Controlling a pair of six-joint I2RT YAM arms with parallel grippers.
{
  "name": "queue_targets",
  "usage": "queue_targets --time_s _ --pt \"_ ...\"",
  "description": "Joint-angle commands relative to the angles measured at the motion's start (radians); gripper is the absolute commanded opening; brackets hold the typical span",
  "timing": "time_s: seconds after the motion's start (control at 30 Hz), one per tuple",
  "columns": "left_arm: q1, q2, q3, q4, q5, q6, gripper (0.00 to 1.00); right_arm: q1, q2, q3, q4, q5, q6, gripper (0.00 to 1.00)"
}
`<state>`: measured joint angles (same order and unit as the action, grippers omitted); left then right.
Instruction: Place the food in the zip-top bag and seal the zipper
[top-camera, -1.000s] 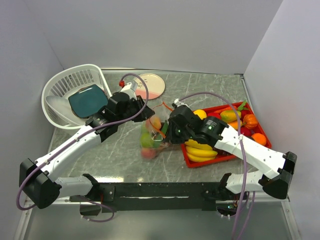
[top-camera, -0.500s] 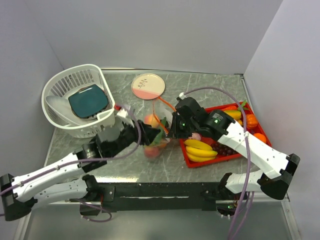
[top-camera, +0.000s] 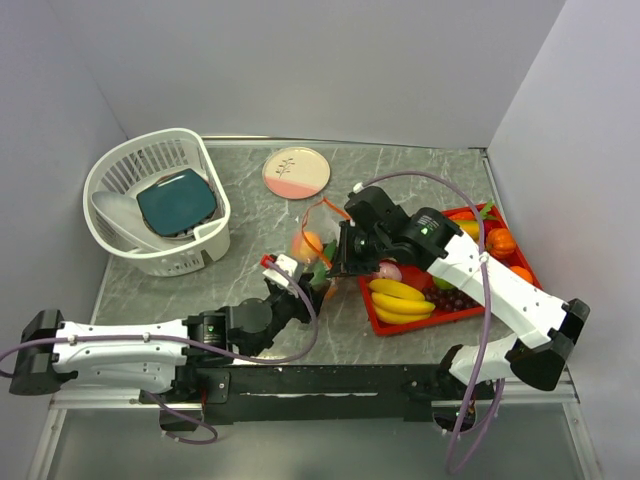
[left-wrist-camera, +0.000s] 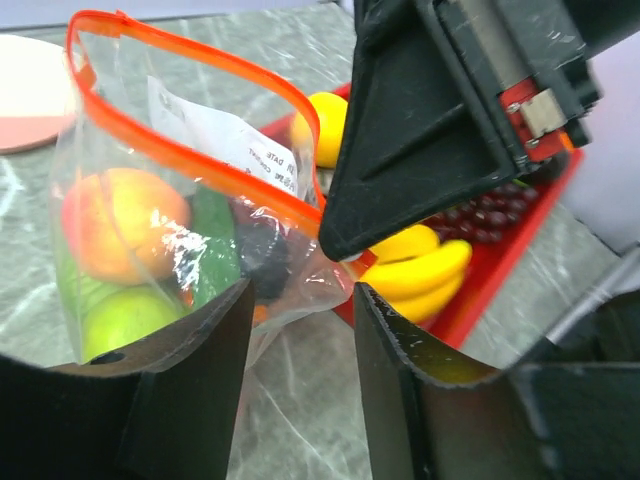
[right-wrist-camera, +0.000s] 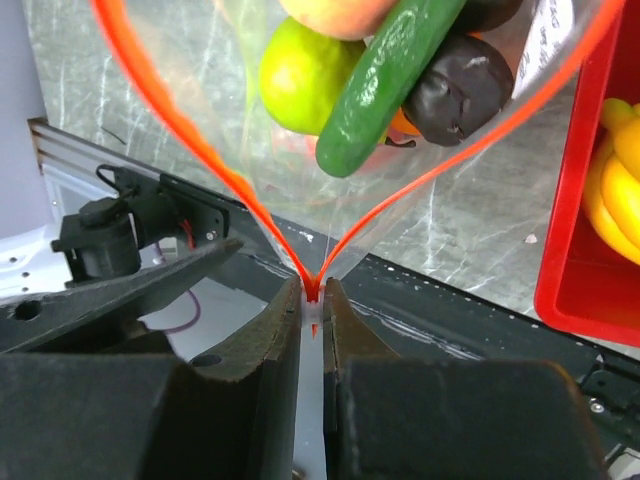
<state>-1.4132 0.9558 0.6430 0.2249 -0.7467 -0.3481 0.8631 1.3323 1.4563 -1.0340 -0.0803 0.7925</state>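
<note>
Right gripper (right-wrist-camera: 313, 308) is clamped on the zipper (right-wrist-camera: 312, 284) end. Left gripper (left-wrist-camera: 300, 300) jaws stand apart, empty; contact with zip-top bag (left-wrist-camera: 215, 140) is indeterminate.

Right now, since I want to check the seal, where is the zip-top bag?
In the top view the zip-top bag is mid-table, just left of the red tray and nearer than the pink plate, its zipper end pinched in the right claw.
</note>
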Motion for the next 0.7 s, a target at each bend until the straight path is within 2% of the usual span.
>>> queue_targets --time_s 0.0,0.33,0.67 --pt "-0.029 0.037 0.0 0.108 -0.124 0.044 0.52 -0.012 -0.015 0.056 0.002 -0.024 0.03 0.0" --pt "-0.056 0.07 -0.012 0.172 -0.152 0.092 0.55 -0.021 0.045 0.134 -0.057 -0.055 0.139 0.0" --pt "-0.056 0.104 -0.019 0.212 -0.213 0.129 0.52 -0.021 0.073 0.15 -0.049 -0.098 0.178 0.0"
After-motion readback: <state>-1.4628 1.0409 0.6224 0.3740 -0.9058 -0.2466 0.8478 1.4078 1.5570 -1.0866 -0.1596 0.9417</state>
